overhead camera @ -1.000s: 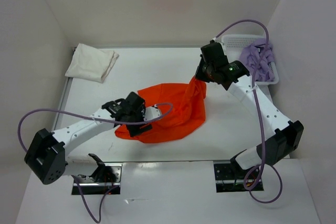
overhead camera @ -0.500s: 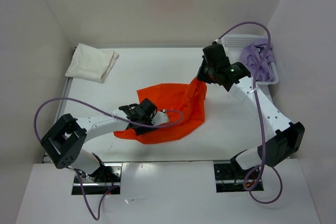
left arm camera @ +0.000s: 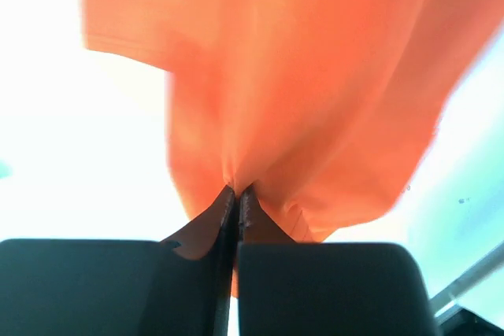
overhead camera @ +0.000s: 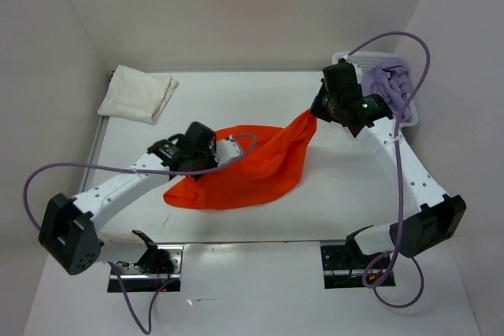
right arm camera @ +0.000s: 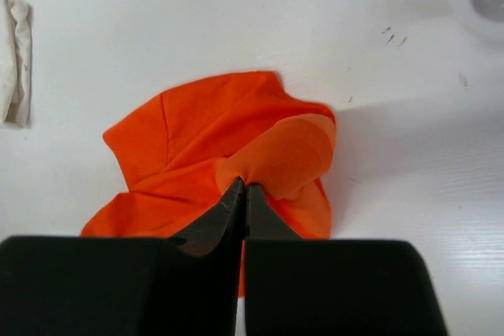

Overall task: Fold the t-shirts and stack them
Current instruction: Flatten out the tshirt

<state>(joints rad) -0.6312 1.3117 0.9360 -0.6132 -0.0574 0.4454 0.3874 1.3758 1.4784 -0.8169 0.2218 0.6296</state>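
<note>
Now left gripper [left arm camera: 236,192] clamping orange shirt [overhead camera: 260,167] at end far from basket [overhead camera: 346,57]; right gripper [right arm camera: 242,186] clamping end nearest basket. Shirt stretching between them, long axis pointing toward basket, middle sagging.

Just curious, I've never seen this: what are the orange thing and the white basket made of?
The orange t-shirt looks like soft matte cloth, perhaps cotton: it drapes, wrinkles and shows a hem seam. The basket seems rigid white plastic: a stiff rim pierced by small holes.
</note>
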